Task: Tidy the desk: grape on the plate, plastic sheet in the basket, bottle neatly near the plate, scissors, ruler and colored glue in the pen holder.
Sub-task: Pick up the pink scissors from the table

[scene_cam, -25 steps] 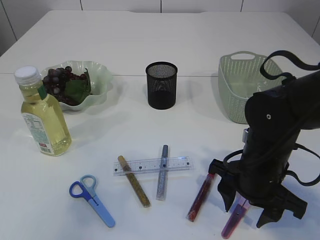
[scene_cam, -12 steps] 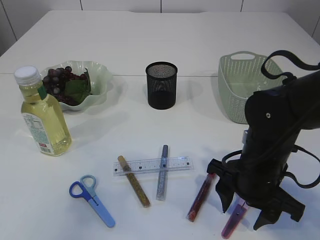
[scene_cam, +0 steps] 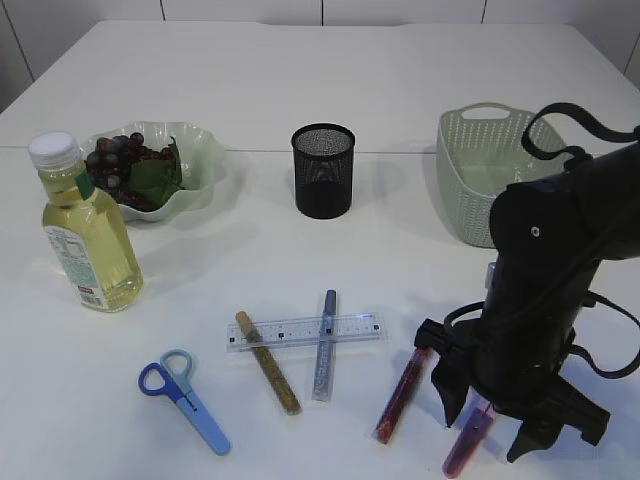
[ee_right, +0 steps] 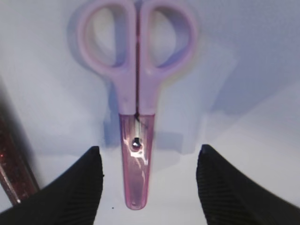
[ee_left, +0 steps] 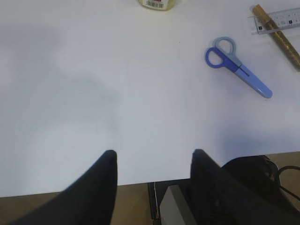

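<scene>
My right gripper stands open low over the table, its fingers either side of the sheathed blade of pink scissors. A red glue stick lies just to their left. A clear ruler lies across a gold glue stick and a silver one. Blue scissors lie front left. The bottle stands beside the green plate holding grapes. My left gripper is open and empty over the table's front edge. No plastic sheet shows.
The black mesh pen holder stands at the middle back. A green basket stands at the back right, behind my right arm. Below the table's front edge, grey equipment shows in the left wrist view.
My right gripper has stayed low over the pink scissors, still open. Nothing on the table has moved.
</scene>
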`<action>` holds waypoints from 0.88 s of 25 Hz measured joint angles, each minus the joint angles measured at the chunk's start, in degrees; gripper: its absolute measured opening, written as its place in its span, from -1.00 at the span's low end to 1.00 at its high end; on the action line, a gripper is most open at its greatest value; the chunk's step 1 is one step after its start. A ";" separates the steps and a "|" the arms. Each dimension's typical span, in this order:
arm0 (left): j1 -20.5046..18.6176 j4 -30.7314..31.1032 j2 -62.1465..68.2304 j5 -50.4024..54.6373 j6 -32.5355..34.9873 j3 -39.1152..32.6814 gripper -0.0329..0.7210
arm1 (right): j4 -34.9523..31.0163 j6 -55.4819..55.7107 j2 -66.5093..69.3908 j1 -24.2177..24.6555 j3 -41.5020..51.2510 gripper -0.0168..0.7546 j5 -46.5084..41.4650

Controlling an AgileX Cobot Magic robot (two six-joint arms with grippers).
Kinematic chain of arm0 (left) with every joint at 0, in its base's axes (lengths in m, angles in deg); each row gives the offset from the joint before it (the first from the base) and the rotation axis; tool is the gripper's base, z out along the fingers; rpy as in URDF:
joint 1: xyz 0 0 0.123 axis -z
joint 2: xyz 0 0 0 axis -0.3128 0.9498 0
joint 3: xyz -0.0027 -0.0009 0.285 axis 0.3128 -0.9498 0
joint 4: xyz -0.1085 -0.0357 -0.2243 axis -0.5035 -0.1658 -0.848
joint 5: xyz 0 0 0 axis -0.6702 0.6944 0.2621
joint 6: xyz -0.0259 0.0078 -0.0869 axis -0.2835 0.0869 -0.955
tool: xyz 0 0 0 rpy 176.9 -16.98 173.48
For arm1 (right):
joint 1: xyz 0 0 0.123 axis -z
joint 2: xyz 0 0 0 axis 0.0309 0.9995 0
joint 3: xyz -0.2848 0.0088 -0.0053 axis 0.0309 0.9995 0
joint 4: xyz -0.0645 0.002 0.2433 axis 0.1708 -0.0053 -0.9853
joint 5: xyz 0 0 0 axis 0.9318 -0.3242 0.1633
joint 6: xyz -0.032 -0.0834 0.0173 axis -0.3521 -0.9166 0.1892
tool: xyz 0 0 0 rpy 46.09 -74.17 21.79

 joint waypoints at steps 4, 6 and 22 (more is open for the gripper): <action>0.00 0.00 0.34 0.00 0.00 0.00 0.07 | -0.14 0.00 0.09 0.74 0.00 0.31 -0.09; 0.00 0.00 0.67 0.00 0.00 0.00 0.07 | -0.17 0.00 0.09 0.77 0.00 0.31 -0.09; 0.00 0.00 2.39 0.00 0.00 0.00 0.07 | -0.77 0.00 0.09 2.86 0.00 0.31 0.67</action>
